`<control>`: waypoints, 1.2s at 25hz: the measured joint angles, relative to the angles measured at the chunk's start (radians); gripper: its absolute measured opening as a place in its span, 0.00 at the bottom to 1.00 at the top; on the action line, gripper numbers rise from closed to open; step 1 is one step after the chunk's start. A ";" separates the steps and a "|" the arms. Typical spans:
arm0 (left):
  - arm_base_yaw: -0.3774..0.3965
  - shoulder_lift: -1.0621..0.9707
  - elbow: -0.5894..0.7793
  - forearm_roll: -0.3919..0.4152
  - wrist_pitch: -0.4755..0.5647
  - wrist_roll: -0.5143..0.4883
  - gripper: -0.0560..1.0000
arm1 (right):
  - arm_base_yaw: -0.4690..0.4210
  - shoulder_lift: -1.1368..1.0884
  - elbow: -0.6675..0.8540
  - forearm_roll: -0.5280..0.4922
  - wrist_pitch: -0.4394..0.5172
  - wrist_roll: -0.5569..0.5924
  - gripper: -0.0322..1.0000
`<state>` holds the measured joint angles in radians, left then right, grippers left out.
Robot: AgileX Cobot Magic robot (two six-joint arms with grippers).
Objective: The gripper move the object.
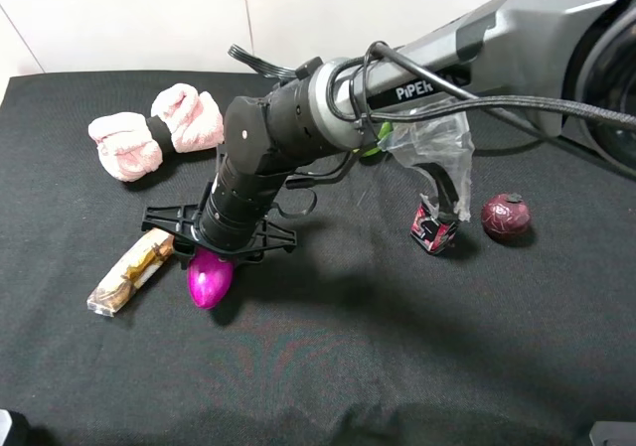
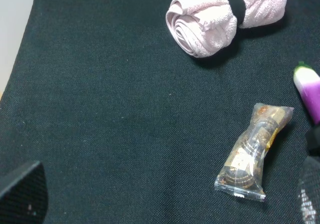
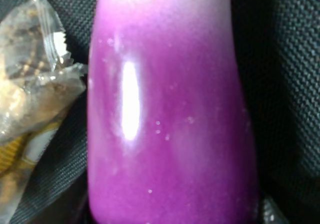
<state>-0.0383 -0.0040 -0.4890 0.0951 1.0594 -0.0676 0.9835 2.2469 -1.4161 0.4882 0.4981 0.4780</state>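
The magenta-purple eggplant [image 1: 210, 279] lies on the black cloth at the left. Only its rounded end shows under my right arm. It fills the right wrist view [image 3: 170, 114], glossy and paler toward its stem. Its whitish, green-tipped stem end shows in the left wrist view [image 2: 309, 87]. My right gripper [image 1: 212, 260] has reached across and stands straight over the eggplant, with dark finger edges hugging both its sides. My left gripper is open and empty, with both black fingertips [image 2: 20, 194] in view.
A clear snack packet [image 1: 129, 272] lies right beside the eggplant and also shows in the left wrist view [image 2: 252, 151]. A pink rolled towel [image 1: 159, 133] lies behind it. At the right are a clear plastic bag [image 1: 432, 138], a small black-and-red packet [image 1: 433, 229] and a round maroon fruit [image 1: 505, 217].
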 joint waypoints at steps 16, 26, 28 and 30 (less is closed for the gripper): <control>0.000 0.000 0.000 0.000 0.000 0.000 1.00 | 0.003 -0.008 -0.009 -0.014 0.031 0.027 0.66; 0.000 0.000 0.000 0.000 0.000 0.000 1.00 | 0.008 -0.010 -0.012 -0.017 0.032 0.010 0.69; 0.000 0.000 0.000 0.000 0.000 0.000 1.00 | 0.008 -0.010 -0.012 -0.017 0.034 0.008 0.69; 0.000 0.000 0.000 0.000 0.000 0.000 1.00 | 0.008 -0.010 -0.012 -0.017 0.034 0.006 0.69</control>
<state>-0.0383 -0.0040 -0.4890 0.0951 1.0594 -0.0676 0.9913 2.2374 -1.4277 0.4709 0.5323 0.4844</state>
